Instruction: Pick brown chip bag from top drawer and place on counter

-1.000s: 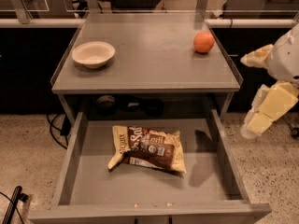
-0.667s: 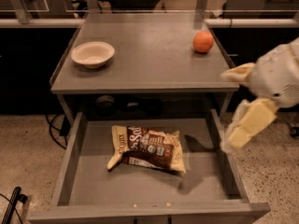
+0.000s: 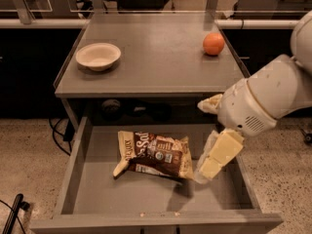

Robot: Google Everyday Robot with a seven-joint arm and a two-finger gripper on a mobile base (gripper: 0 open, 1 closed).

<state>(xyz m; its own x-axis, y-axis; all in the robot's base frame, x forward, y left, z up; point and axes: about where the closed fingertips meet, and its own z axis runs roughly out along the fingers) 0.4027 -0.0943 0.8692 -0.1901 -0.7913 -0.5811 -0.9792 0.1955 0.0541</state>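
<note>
The brown chip bag (image 3: pixel 155 155) lies flat on the floor of the open top drawer (image 3: pixel 122 195), near its middle, its cream-yellow ends to the left and right. My gripper (image 3: pixel 212 130) hangs over the drawer's right side, just right of the bag, on a white arm that comes in from the right. Its two cream fingers stand apart and hold nothing; the lower finger (image 3: pixel 218 155) is close to the bag's right end. The grey counter (image 3: pixel 161 62) is above the drawer.
A cream bowl (image 3: pixel 98 56) sits on the counter's left side and an orange (image 3: pixel 213 43) on its back right. The drawer's thick front panel (image 3: pixel 156 223) is nearest the camera. Cables lie on the speckled floor at the left.
My arm has swung in from the right, and the gripper has moved left and down over the drawer's right side, close to the bag. The bag, bowl and orange have not moved.
</note>
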